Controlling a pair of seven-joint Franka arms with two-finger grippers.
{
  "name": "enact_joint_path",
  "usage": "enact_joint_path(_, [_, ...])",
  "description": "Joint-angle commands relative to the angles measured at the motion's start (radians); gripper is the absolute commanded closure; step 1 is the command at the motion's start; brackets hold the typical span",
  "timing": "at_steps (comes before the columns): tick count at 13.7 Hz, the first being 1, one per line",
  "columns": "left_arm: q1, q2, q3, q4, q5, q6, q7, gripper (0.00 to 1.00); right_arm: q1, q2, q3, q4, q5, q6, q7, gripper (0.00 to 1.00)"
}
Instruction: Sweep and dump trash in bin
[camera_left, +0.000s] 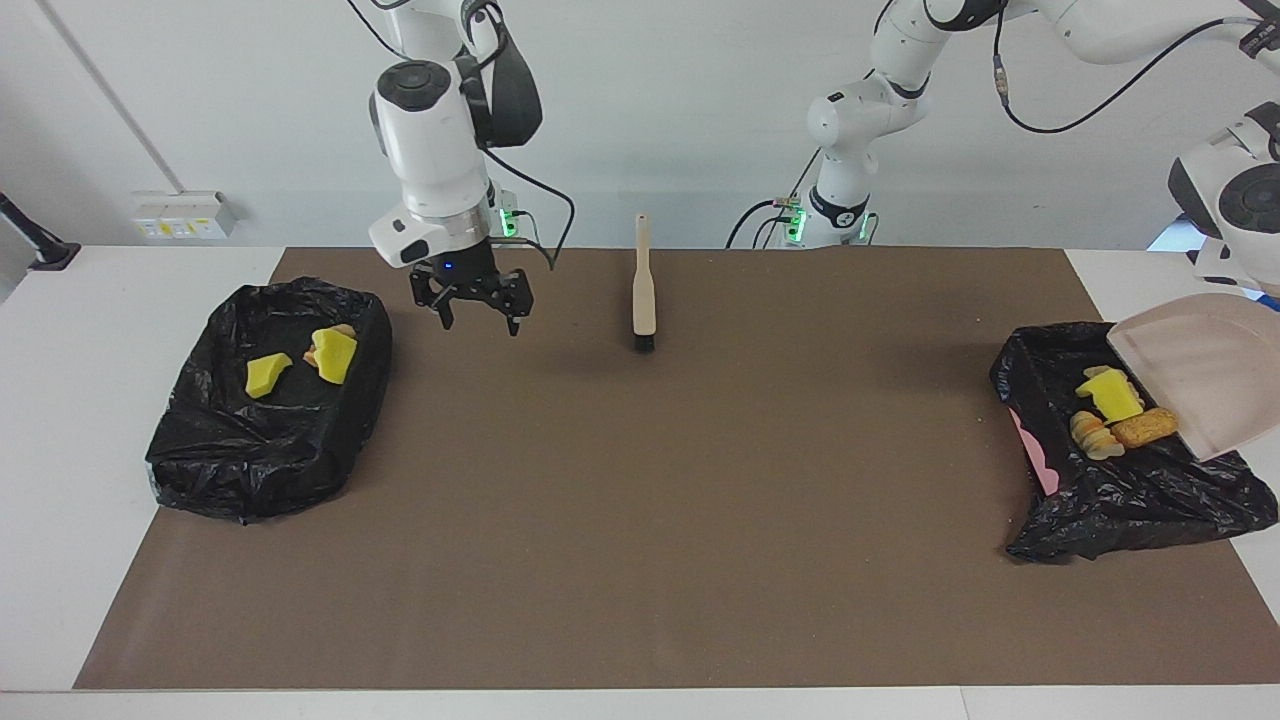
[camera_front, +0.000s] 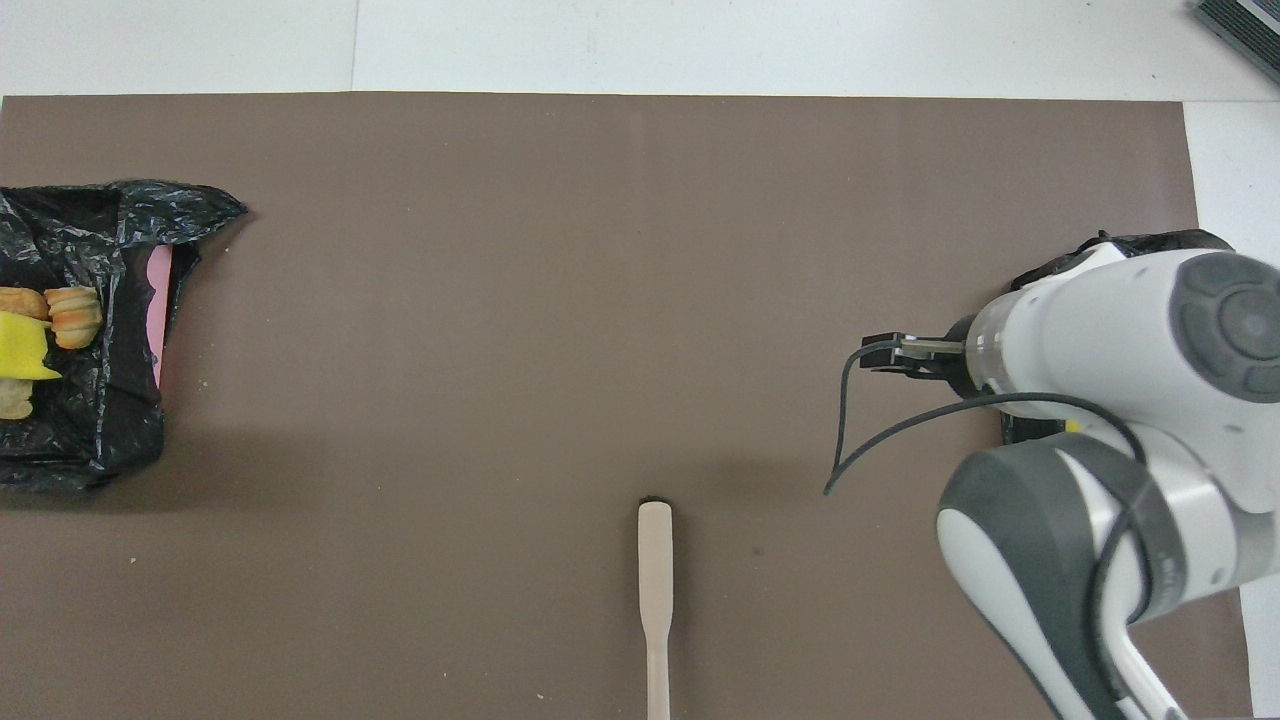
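The beige dustpan (camera_left: 1200, 375) hangs tilted over the black-lined bin (camera_left: 1130, 490) at the left arm's end, held from above by the left arm (camera_left: 1240, 195). The left gripper's fingers are out of view. Trash lies in that bin: a yellow sponge bit (camera_left: 1110, 397), a beige lump (camera_left: 1090, 437) and an orange-brown piece (camera_left: 1145, 427). The overhead view shows the same sponge bit (camera_front: 20, 347) and lump (camera_front: 72, 310). My right gripper (camera_left: 478, 322) hangs open and empty over the mat, beside the other bin (camera_left: 260, 440).
The wooden brush (camera_left: 644, 290) lies alone on the brown mat near the robots' edge, handle toward the robots. The bin at the right arm's end holds two yellow sponge bits (camera_left: 267, 373) and a beige lump. In the overhead view the right arm (camera_front: 1130, 400) covers most of that bin.
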Motion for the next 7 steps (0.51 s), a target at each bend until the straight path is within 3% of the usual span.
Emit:
enact_joint_path(1, [-0.015, -0.094, 0.002, -0.034, 0.019, -0.055, -0.018, 1.00, -0.001, -0.001, -0.061, 0.116, -0.015, -0.126, -0.076, 0.00])
enact_joint_path(5, [-0.054, -0.116, -0.004, -0.037, -0.018, -0.118, -0.041, 1.00, -0.013, -0.005, -0.134, 0.244, 0.002, -0.274, -0.201, 0.00])
enact_joint_path(7, [-0.070, -0.117, -0.003, -0.054, -0.175, -0.129, -0.078, 1.00, -0.013, -0.013, -0.151, 0.323, -0.009, -0.347, -0.208, 0.00])
